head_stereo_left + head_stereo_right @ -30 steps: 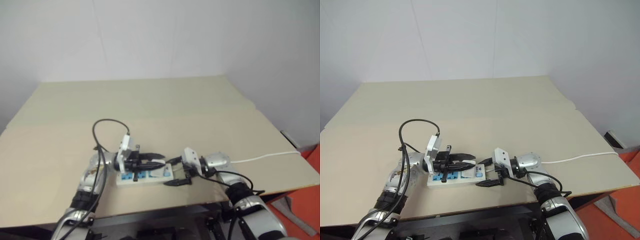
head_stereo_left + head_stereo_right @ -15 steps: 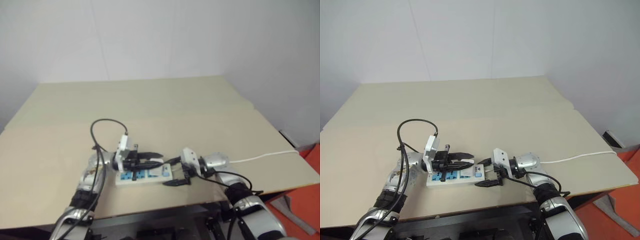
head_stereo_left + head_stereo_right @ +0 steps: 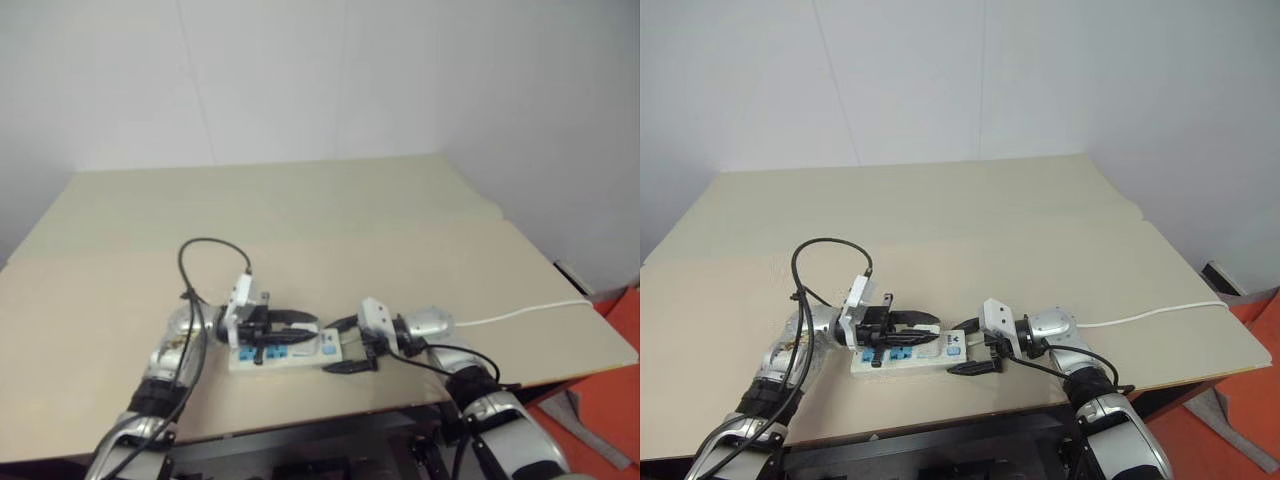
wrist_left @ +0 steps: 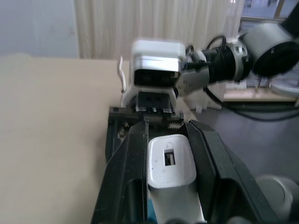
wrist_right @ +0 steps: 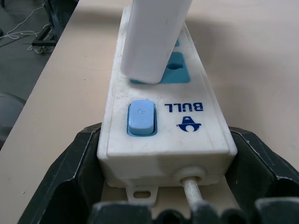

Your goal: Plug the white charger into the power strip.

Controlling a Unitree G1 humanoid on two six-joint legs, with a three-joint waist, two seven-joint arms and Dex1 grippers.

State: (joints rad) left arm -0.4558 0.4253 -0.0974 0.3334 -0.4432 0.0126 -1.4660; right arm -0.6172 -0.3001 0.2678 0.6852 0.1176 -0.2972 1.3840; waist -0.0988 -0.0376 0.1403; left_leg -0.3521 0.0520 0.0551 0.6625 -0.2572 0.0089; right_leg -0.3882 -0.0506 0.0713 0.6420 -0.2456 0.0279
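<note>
Right gripper [image 3: 973, 352]: at the near right end of the strip, its two black fingers stood wide on either side of the switch end, steadying the bar; it had kept its place over the last second.
Power strip [image 5: 163, 112]: the long slim white plastic bar with blue sockets lay flat near the front edge of the beige table [image 3: 1040, 230], between the two arms, its thin white cord [image 3: 1160, 313] running off to the right.
White charger [image 5: 154, 37]: the small plain white plastic block sat upright over the socket next to the switch, its base on the blue face; whether it was fully seated I could not tell.
Left gripper [image 3: 295, 325]: its fingers were shut on the white charger, reaching over the strip from the left.
Change: the left arm had edged slightly leftward; charger and strip kept their relation.
Meaning: judged as the pressing-in stage, near the end of the task.
Writing: "BULL" in blue with a small logo beside the blue switch [image 5: 140, 116].
</note>
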